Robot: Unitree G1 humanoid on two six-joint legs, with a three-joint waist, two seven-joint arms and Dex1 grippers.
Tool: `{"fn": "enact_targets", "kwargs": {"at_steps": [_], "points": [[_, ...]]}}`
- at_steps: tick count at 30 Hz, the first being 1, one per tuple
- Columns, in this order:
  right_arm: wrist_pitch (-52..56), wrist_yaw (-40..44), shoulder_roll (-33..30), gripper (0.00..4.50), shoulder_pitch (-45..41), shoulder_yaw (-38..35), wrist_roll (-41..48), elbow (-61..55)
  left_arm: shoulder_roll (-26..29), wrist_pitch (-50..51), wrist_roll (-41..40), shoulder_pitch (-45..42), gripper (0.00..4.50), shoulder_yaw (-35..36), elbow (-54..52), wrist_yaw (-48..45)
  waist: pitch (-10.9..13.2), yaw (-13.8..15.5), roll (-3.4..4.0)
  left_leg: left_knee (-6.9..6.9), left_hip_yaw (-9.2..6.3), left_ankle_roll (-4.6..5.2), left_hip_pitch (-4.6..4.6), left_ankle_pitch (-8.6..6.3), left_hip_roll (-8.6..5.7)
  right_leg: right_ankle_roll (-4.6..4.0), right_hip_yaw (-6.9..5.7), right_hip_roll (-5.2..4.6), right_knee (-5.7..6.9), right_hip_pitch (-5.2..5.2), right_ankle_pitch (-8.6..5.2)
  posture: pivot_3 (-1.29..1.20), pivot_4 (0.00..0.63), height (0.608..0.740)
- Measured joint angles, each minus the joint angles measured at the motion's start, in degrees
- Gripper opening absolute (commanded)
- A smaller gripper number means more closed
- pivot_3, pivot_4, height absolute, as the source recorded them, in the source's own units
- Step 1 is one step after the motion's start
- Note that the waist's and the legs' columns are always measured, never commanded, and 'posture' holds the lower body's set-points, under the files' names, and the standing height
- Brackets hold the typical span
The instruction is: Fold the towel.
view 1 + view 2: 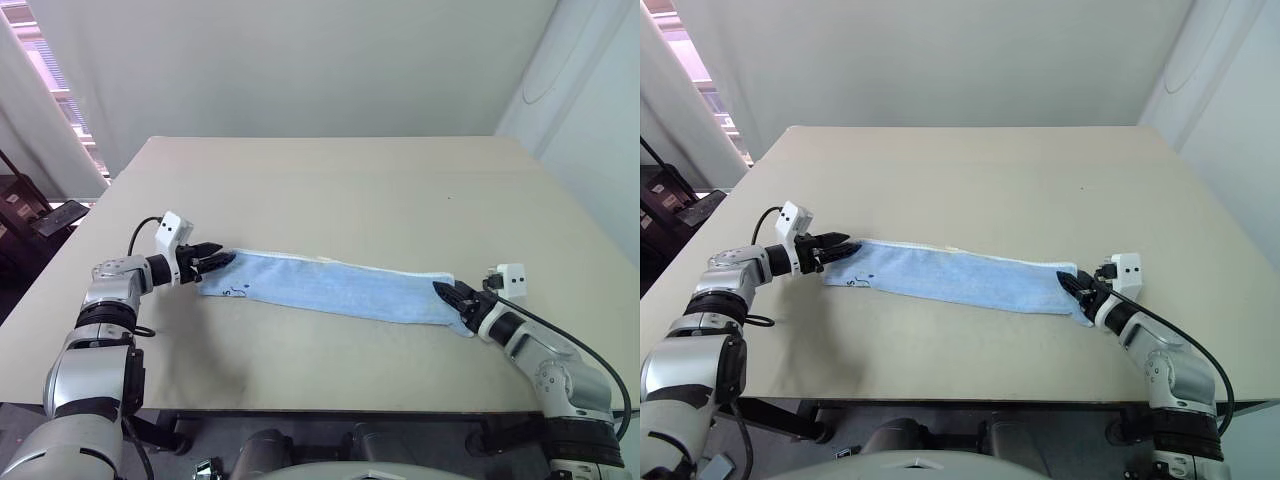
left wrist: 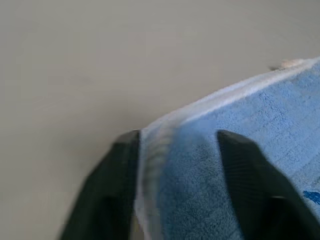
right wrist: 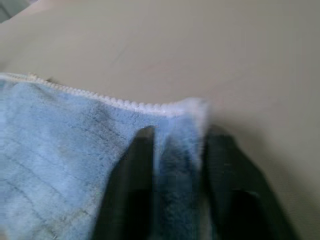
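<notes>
The left gripper (image 2: 175, 165) has its two black fingers (image 2: 107, 190) spread, with a corner of the towel (image 1: 330, 288) lying between them; the white stitched edge runs up beside one finger, and the cloth does not look pinched. The right gripper (image 3: 175, 165) is also parted, its fingers (image 3: 127, 185) set on either side of a fold of blue cloth at the towel's other end; I cannot tell whether they press on it.

From the head views the towel is a long narrow band, already folded lengthwise, lying flat on the table (image 1: 330, 180) near its front edge and slanting from the left gripper (image 1: 222, 262) to the right gripper (image 1: 447, 293); each gripper points inward at one end. These views show a small dark mark near the left end of the towel, which the wrist views barely catch; the wrist views show the terry texture and stitching up close.
</notes>
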Motion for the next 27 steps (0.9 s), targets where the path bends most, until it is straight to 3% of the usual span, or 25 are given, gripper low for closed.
{"fn": "enact_targets", "kwargs": {"at_steps": [2,5,13,18,23,27], "points": [[1.20,-0.48,-0.21,3.28,-0.67,-0.76,1.05,-1.07,0.23,0.24,-0.25,-0.08,4.38,0.90,-0.01,0.24,0.00,-0.03,-0.01,0.00,0.00,0.00,0.00,0.00,0.00,0.01,0.00,0.00,-0.01,0.00,-0.01,0.00,0.000,0.724],[2.68,-2.74,-0.16,4.36,-1.79,-3.59,3.47,-2.79,1.80,0.12,-0.39,-0.15,4.50,1.81,-0.09,1.58,0.01,-0.05,0.00,-0.03,0.00,0.00,-0.02,0.00,0.00,0.02,0.00,0.00,-0.04,-0.01,0.00,0.00,0.000,0.724],[20.78,-10.87,-1.37,4.36,-2.54,-16.84,23.70,-7.16,4.33,1.71,-2.86,-0.02,4.50,5.53,-2.32,2.82,0.01,0.19,-0.02,-0.12,-0.01,0.04,-0.10,-0.02,0.01,-0.17,-0.07,-0.07,-0.25,0.02,0.11,0.00,0.000,0.724],[37.76,-19.34,-7.00,4.36,2.10,-21.57,56.30,-4.30,1.38,12.12,-8.37,4.25,4.50,4.98,-19.59,-5.13,0.00,0.07,-0.01,-0.16,-0.03,0.16,-0.25,-0.09,0.03,-0.19,-0.13,-0.11,-0.49,0.03,0.11,0.00,0.000,0.724],[36.52,-28.45,-7.40,4.36,10.58,-19.68,74.99,-3.46,-1.17,18.80,-11.07,8.80,4.50,2.66,-31.57,-6.46,0.01,-0.44,0.06,-0.17,-0.01,0.23,-0.31,-0.13,0.03,0.16,-0.11,-0.04,-0.54,0.01,-0.01,0.00,0.000,0.724],[34.77,-30.11,-8.32,4.36,13.79,-17.78,80.32,-4.89,-2.58,21.84,-11.80,11.14,4.50,0.57,-35.84,-6.32,0.03,-0.40,0.04,-0.15,-0.02,0.24,-0.26,-0.12,0.03,0.30,-0.10,-0.02,-0.57,0.07,0.04,0.00,0.000,0.724]]}}
